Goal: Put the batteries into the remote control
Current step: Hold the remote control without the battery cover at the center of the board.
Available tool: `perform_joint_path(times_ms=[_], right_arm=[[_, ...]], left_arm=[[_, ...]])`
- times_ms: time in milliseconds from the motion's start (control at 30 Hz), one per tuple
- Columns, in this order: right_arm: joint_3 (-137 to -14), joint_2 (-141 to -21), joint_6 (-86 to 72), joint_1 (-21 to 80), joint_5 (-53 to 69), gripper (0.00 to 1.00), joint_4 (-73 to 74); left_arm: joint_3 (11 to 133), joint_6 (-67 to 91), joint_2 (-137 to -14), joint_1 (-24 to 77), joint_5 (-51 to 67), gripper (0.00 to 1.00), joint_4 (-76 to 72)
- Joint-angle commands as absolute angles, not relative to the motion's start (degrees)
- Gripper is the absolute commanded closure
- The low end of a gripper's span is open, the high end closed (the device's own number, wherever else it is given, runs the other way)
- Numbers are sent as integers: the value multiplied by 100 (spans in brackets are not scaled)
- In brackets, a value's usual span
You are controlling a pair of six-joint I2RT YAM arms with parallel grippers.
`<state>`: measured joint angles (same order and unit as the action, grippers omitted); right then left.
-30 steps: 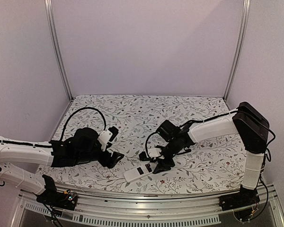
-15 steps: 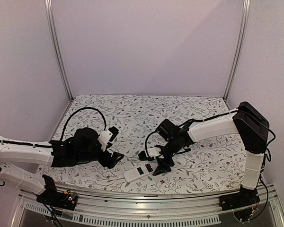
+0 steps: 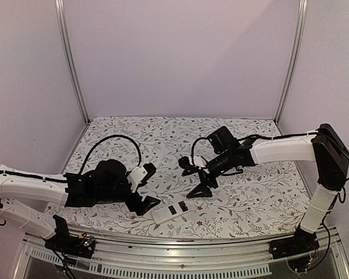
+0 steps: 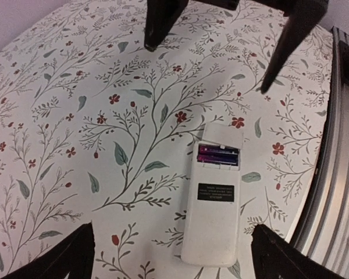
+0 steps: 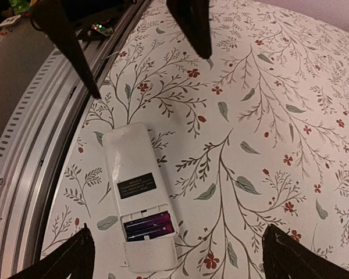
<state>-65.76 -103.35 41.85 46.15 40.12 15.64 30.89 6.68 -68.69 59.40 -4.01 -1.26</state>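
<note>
The white remote control (image 3: 175,210) lies back up near the table's front edge. It also shows in the left wrist view (image 4: 215,203) and the right wrist view (image 5: 134,174). Two dark batteries (image 4: 218,155) lie side by side in its open slot, also seen in the right wrist view (image 5: 148,225). My left gripper (image 3: 149,186) is open and empty, just left of the remote, its jaws wide apart (image 4: 173,235). My right gripper (image 3: 193,178) is open and empty, raised behind the remote (image 5: 177,235).
The table carries a floral cloth (image 3: 163,139). A metal rail (image 3: 180,247) runs along the near edge, close beside the remote (image 4: 337,174) (image 5: 23,151). Upright frame posts (image 3: 70,58) stand at the back corners.
My right gripper has lifted off the remote and drawn back and up. My left gripper has moved right, closer to the remote. The remote has stayed put.
</note>
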Motion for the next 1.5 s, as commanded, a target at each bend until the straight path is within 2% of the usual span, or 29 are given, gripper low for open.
perform_joint_path(times_ms=[0, 67, 167, 233, 300, 367, 400, 567, 667, 933, 1167, 1467], right_arm=[[-5570, -9248, 1884, 3949, 3622, 1, -532], [-5269, -8814, 788, 3836, 2778, 1, -929], [-5028, -8201, 190, 3793, 1989, 1, -1088], [-4561, -7734, -381, 3711, 1474, 1, -1759], [-4165, -7350, -1735, 3584, 1201, 1, -1975], [-3974, -7058, -2403, 3489, 1223, 2, -1952], [-4021, -7006, -2495, 3462, 1323, 6, -1755], [-4777, -7815, -3159, 3486, 2013, 28, 193], [-4671, -8244, -3492, 3740, 1951, 35, 434], [-4745, -9084, -3858, 4417, 1845, 44, 835], [-4758, -9737, -4126, 4960, 2271, 53, 578], [-4801, -10115, -4161, 5036, 2280, 55, 446]], left_arm=[[3404, 241, -7285, 6379, -173, 6, -19], [3516, 57, -7533, 6566, -248, 5, -18], [3667, -342, -7901, 6753, -266, 5, -18], [3741, -589, -8147, 6770, -215, 6, -46], [3840, -715, -8383, 6768, -66, 7, -54], [3879, -773, -8556, 6785, 179, 8, -53], [3884, -791, -8642, 6796, 254, 8, -60], [3894, -783, -8856, 6816, 188, 7, -78], [3902, -767, -8994, 6822, 196, 7, -103], [3840, -1006, -9420, 6821, -322, 9, -541], [3969, -1007, -9630, 6828, -28, 14, -466], [4227, -1090, -9864, 6807, 139, 21, -99]])
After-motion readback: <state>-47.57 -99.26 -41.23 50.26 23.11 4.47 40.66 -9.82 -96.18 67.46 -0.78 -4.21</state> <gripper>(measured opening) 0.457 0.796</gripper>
